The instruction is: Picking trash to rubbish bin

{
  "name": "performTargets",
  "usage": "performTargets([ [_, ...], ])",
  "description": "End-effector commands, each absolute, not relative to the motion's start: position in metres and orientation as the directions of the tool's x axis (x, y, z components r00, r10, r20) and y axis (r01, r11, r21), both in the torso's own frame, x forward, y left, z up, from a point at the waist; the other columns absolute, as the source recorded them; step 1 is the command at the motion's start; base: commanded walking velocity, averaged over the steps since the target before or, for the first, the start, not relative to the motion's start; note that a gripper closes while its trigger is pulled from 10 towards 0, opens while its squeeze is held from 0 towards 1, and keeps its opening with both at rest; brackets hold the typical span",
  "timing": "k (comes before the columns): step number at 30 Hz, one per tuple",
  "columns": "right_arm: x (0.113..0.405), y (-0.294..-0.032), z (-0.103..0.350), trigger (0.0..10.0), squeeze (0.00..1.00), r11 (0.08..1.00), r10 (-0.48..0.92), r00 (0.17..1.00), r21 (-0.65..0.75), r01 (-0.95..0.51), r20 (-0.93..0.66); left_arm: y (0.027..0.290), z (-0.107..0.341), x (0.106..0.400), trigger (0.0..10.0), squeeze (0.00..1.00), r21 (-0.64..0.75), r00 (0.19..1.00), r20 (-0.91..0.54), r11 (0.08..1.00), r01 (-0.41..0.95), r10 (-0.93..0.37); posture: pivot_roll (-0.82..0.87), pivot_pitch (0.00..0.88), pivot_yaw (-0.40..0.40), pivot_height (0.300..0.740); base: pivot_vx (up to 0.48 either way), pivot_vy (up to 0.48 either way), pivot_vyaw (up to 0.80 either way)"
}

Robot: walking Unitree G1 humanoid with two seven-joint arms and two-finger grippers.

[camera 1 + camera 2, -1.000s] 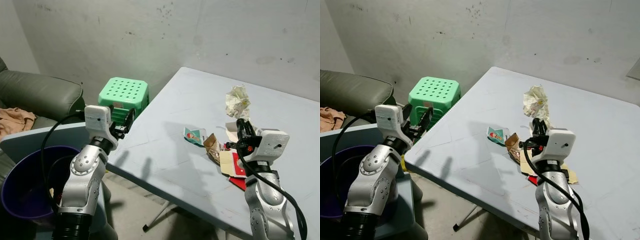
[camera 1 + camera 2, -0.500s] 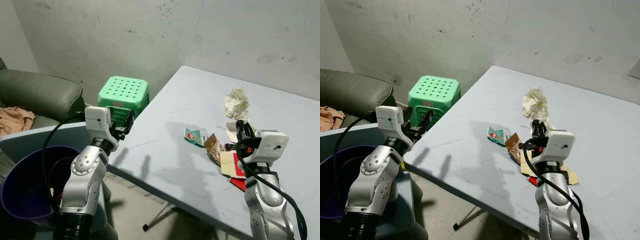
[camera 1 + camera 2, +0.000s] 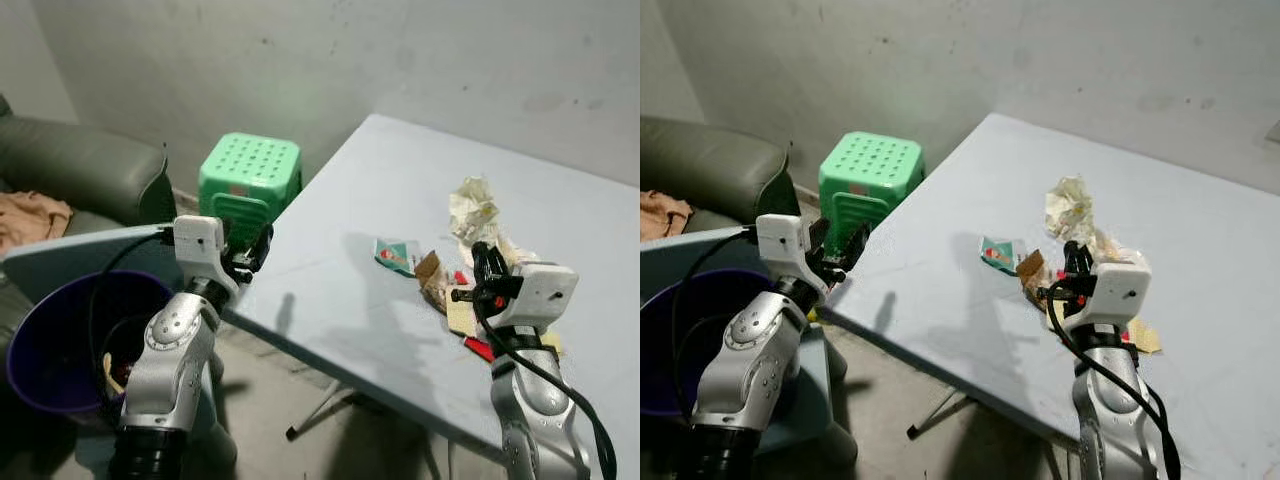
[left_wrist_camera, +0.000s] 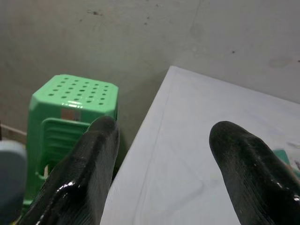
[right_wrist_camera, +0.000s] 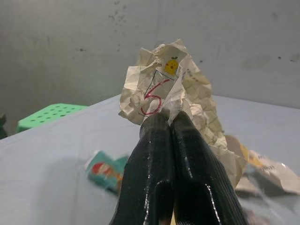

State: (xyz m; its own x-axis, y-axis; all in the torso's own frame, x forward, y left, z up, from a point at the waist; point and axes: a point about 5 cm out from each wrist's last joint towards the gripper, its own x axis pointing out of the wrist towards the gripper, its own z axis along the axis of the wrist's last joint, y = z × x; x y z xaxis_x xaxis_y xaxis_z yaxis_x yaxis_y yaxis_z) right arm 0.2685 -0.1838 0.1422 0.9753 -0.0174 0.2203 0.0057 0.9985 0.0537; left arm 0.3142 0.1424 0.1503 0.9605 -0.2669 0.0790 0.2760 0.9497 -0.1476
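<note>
Reaching stage: both arms are raised, nothing is held.
Bin (image 3: 45,335): purple, near left, below the table edge, beside the left arm.
Left gripper (image 4: 161,154): fingers spread wide, empty, at the table's near-left corner.
Right gripper (image 5: 169,136): fingers pressed together, empty, over the litter on the table (image 3: 340,290).
Flat scraps (image 3: 462,318): card and a teal wrapper (image 3: 396,255); probably thin and slippery, best pinched at a lifted edge.
Paper ball (image 3: 474,208): farthest; likely light, soft, crushable; squeeze across its middle.
Stool (image 3: 250,178): green, far left.
</note>
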Motion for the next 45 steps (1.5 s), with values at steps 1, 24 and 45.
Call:
performTargets([
  [1, 0.266, -0.186, 0.145, 10.0, 0.0, 0.999, -0.016, 0.974, 0.049, 0.005, 0.225, 0.141, 0.152, 0.312, 10.0, 0.0, -0.156, 0.96, 0.082, 0.948, 0.278, -0.268, -0.07, 0.009, -0.078, 0.74, -0.382, 0.0, 0.0],
  [24, 0.261, -0.187, 0.142, 10.0, 0.0, 0.999, -0.011, 0.978, 0.052, 0.0, 0.208, 0.14, 0.152, 0.311, 10.0, 0.0, -0.177, 0.962, 0.091, 0.947, 0.269, -0.256, -0.08, 0.009, -0.078, 0.74, -0.113, 0.0, 0.0],
  [45, 0.229, -0.198, 0.028, 10.0, 0.0, 0.994, 0.108, 0.971, 0.02, -0.106, -0.212, 0.147, 0.053, 0.276, 10.0, 0.0, -0.091, 0.949, -0.1, 0.953, 0.29, -0.299, -0.08, 0.023, -0.07, 0.74, 0.0, 0.0, 0.0],
])
